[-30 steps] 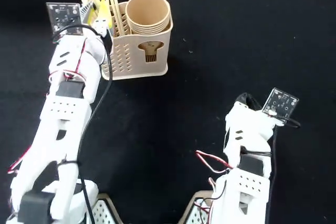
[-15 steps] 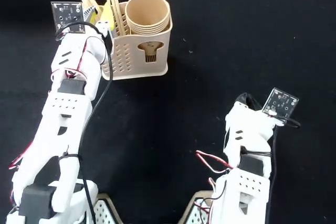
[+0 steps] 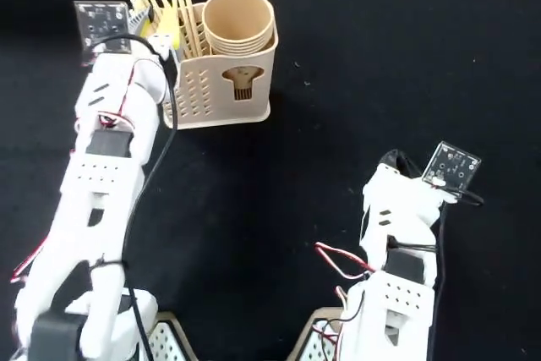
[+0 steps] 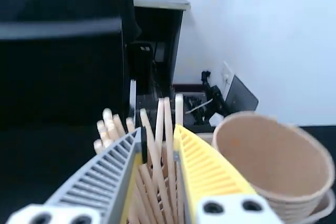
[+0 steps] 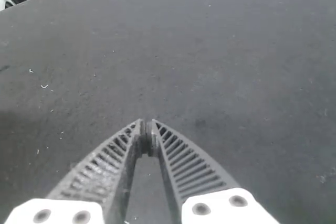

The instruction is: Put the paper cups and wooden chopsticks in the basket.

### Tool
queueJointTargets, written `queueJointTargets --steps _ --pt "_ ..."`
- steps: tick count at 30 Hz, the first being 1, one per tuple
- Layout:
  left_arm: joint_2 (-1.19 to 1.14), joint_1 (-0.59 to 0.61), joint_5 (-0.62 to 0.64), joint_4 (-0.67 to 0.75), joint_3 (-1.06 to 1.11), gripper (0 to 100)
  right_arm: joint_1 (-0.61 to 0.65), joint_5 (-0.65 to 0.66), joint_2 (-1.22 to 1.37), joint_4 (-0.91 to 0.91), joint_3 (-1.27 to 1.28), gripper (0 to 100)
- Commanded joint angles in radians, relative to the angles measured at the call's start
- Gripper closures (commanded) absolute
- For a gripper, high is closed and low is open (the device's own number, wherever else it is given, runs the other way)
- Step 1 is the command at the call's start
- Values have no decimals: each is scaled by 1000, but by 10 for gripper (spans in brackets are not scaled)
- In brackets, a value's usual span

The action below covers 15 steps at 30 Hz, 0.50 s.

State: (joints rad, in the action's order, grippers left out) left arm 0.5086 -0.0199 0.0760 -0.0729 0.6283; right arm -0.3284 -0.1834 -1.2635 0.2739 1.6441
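Note:
The beige basket (image 3: 228,82) stands at the table's far left. A stack of paper cups (image 3: 239,19) sits in its right compartment, and several wooden chopsticks (image 3: 182,6) stand fanned out in its left one. My left gripper (image 3: 156,27) hovers at the basket's left end, over the chopsticks. In the left wrist view its grey and yellow fingers are apart, the left gripper (image 4: 158,132) open around the chopsticks' tops (image 4: 163,114), with the cups (image 4: 262,150) beside them. My right gripper (image 5: 145,132) is shut and holds nothing, low over the black cloth.
The right arm (image 3: 401,209) rests near the table's front right, far from the basket. Black cloth (image 3: 363,65) covers the table between the arms and to the basket's right. Cables and furniture lie beyond the far edge.
A chopstick held high above the basket came down into the left compartment and now stands among the others. The left gripper opened slightly wider. The right arm stayed still.

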Motion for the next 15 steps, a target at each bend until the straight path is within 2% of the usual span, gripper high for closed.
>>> queueJointTargets --steps 1,4,9,11,15 --pt "144 15 6 -97 -116 884 12 11 -12 -25 -41 963" --pt "224 21 2 -164 -154 884 12 11 -12 -25 -39 963" --pt "338 101 2 -278 -154 885 12 11 -12 -25 -35 963" --pt "379 165 2 -385 -139 886 12 11 -12 -25 -33 963" --pt "477 311 2 -694 -71 887 12 11 -12 -23 -33 962"
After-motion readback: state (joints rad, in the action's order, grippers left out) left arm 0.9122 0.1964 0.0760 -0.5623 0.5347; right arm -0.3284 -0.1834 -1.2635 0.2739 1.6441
